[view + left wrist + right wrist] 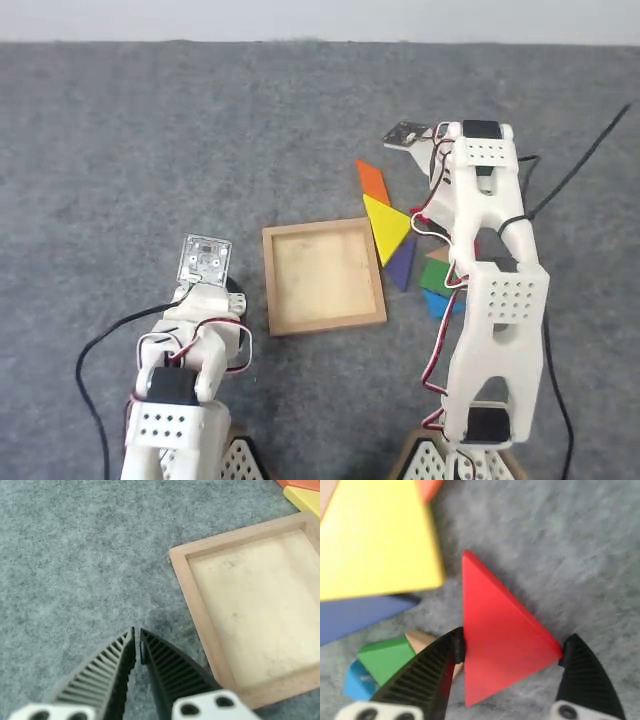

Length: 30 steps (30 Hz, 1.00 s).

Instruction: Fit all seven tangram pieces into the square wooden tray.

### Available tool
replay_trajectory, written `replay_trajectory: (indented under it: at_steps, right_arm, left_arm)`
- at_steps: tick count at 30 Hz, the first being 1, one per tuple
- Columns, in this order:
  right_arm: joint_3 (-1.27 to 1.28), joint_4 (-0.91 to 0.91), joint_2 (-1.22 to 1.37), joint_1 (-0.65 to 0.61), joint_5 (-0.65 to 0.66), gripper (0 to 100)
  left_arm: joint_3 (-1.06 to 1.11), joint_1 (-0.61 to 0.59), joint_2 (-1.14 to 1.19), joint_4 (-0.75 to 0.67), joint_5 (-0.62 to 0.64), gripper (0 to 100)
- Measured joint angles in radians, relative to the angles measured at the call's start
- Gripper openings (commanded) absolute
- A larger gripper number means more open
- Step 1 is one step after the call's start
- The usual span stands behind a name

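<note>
On the grey tabletop [150, 130], the left pincer [137, 637] hangs with its fingers pressed together just beside the near-left corner of the square wooden tray [272, 285]. At the tray's right rim the yellow triangle [388, 225] lies with the other pieces. Further right, the right pincer [514, 645] grips the red triangle [495, 635], a fingertip at either side.

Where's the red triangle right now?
In the right wrist view, the red triangle is held between the right gripper's fingers, beside the yellow triangle and green piece.
</note>
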Motion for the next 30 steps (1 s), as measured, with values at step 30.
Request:
replay_trajectory:
  at_steps: [30]
  right_arm:
    - [0.005,0.170,-0.235,-0.417,-0.710,25.8]
  left_arm:
    - [0.000,0.000,0.000,0.000,0.000,1]
